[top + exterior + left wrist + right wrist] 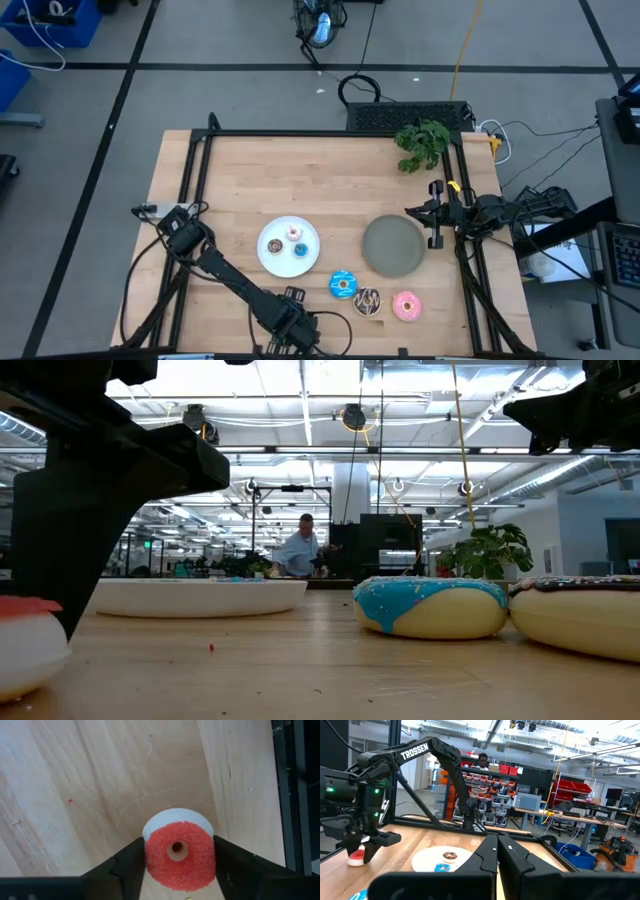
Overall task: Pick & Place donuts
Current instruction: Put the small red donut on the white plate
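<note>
Surface: pale wooden butcher-block surface [300, 190] inside a black metal frame; its far half lies bare, and the things sit in the near half.
Near edge: the left tool [180, 857] works close to the near edge, with the frame rail just beside it in the left wrist view.
Writing: "TROSSEN" in white letters on the left arm [415, 751], read in the right wrist view.
Left tool: fingers [125, 867] partly open, one on each side of the small red-topped toy ring donut [179, 854], close against it; the donut sits on the wood.
Right tool: [497, 842] fingers pressed together, holding nothing, parked at the right edge beside the grey round plate [393, 246].
White round plate [288, 246]: carries three small donuts, white-pink [294, 233], brown [275, 245] and blue [300, 251].
Larger donuts: blue-iced [343, 285], dark chocolate sprinkled [367, 301] and pink [406, 306] in a row near the front, the first two touching.
Far corner: green leafy plant [423, 143].
</note>
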### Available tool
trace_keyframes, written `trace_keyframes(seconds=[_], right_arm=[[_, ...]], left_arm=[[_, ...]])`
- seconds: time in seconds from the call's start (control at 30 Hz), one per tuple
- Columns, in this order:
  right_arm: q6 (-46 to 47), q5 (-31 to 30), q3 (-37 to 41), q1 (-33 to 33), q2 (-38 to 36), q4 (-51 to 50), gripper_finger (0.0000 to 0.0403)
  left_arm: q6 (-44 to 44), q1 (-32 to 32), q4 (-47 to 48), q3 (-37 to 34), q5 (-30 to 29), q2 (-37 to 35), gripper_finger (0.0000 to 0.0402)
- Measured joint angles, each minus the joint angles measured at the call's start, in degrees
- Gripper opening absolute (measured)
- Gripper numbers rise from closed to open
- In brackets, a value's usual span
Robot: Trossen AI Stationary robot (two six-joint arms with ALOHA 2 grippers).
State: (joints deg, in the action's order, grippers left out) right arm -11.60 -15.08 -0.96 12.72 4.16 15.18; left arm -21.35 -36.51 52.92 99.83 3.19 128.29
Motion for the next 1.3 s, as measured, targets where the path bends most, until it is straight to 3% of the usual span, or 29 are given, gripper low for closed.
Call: trace_keyframes(seconds=[0.4,0.9,1.03,1.3], right_arm=[[0.00,-0.01,-0.01,-0.01,0.00,0.00,0.0000],[-0.01,0.00,0.01,0.00,-0.02,0.02,0.0000],[0.00,0.08,0.00,0.01,-0.02,0.18,0.0000],[-0.02,0.12,0.01,0.01,-0.02,0.24,0.0000]], left_arm=[[-0.85,1.60,0.69,0.00,4.49,-0.07,0.0130],[-2.09,1.68,1.48,0.02,4.95,-2.94,0.0124],[-4.00,1.66,1.62,0.09,3.39,-7.40,0.0124],[-10.72,1.85,8.69,0.11,-6.14,-17.59,0.0124]])
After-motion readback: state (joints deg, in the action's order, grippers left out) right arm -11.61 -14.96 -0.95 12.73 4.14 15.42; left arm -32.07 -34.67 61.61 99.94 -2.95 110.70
